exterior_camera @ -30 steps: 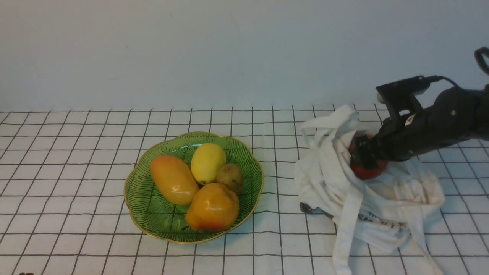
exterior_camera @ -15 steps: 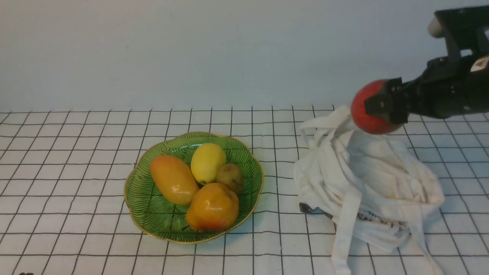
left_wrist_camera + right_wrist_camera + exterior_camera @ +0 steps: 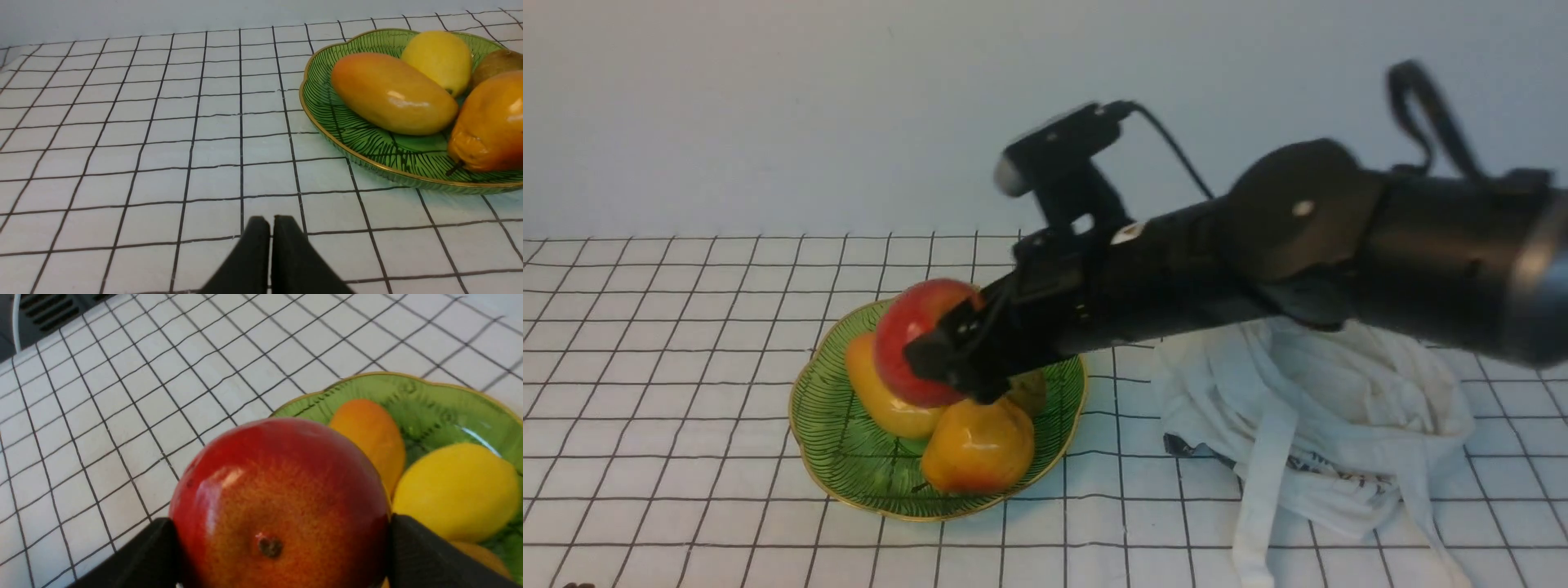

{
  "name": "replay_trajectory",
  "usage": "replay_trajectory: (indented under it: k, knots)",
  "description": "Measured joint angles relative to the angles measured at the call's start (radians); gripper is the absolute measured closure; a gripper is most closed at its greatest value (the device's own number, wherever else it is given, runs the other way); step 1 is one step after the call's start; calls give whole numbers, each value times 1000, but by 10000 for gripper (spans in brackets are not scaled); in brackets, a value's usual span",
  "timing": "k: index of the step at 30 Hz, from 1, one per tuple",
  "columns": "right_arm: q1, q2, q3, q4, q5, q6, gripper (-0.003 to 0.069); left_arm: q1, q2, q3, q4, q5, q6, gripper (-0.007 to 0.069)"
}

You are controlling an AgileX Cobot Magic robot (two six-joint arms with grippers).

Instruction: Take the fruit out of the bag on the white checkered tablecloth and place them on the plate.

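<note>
**Item 1, right tool** [image 3: 935,355]: I have it pinching the apple [image 3: 278,498] by its flanks, stem end toward the wrist camera. The apple hangs over the plate [image 3: 849,457], above its middle and leaning toward 10 o'clock. I cannot tell whether it touches the fruit beneath.

**Item 2, left tool** [image 3: 271,245]: pressed together on nothing, low over bare tablecloth [image 3: 686,327] on the bench, at the plate's 9 o'clock side.

**Item 3, plate contents:** mango [image 3: 882,404] at 9 o'clock, pear-shaped fruit [image 3: 976,445] at 6, lemon [image 3: 453,490] at 12, and a small brown fruit [image 3: 496,65] at 3. I see a broad bare stretch of dish at its left and lower left.

**Item 4, bag** [image 3: 1339,392]: slumped at the plate's 3 o'clock, under my arm.

**Hazards, as I judge them:**
- If I release from here, the apple lands on rounded, glossy fruit. It may roll over the shallow rim toward 9 or 12 o'clock.
- If I lower further, the fingers could strike the mango or lemon and push one out.
- Spreading the tool in this crowded spot may nudge neighbouring fruit or shift the plate.
</note>
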Motion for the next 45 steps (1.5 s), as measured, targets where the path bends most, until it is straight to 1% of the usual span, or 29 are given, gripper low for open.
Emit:
replay_trajectory:
  k: [7, 12, 17, 20, 22, 25, 30, 33, 35, 37, 39, 40, 41, 42, 43, 45]
  knots:
    - [54, 184, -122, 3, -20, -5, 64, 0, 0, 0, 0, 0, 0, 632]
    - [69, 243, -143, 3, -85, -8, 64, 0, 0, 0, 0, 0, 0, 632]
    - [70, 257, -143, 3, -96, -8, 63, 0, 0, 0, 0, 0, 0, 632]
    - [70, 257, -143, 3, -96, -8, 35, 0, 0, 0, 0, 0, 0, 632]
    - [70, 257, -143, 3, -96, -8, -1, 0, 0, 0, 0, 0, 0, 632]
    - [70, 257, -143, 3, -97, -8, -24, 0, 0, 0, 0, 0, 0, 632]
    - [70, 240, -143, 1, -97, -8, -31, 0, 0, 0, 0, 0, 0, 632]
    - [64, 192, -143, -20, -94, 0, -22, 0, 0, 0, 0, 0, 0, 632]
    - [50, 151, -143, -34, -87, 43, -1, 0, 0, 0, 0, 0, 0, 632]
    - [23, 88, -143, -67, -72, 115, 41, 0, 0, 0, 0, 0, 0, 632]
    - [-10, 13, -143, -128, -39, 185, 106, 0, 0, 0, 0, 0, 0, 632]
    - [-40, -44, -143, -197, -6, 257, 168, 0, 0, 0, 0, 0, 0, 632]
    - [-44, -44, -143, -208, -6, 257, 178, 0, 0, 0, 0, 0, 0, 632]
    - [-78, -109, -143, -291, 42, 332, 253, 0, 0, 0, 0, 0, 0, 632]
    - [-94, -134, -143, -341, 62, 383, 290, 0, 0, 0, 0, 0, 0, 632]
    - [-148, -215, -143, -472, 138, 518, 426, 0, 0, 0, 0, 0, 0, 632]
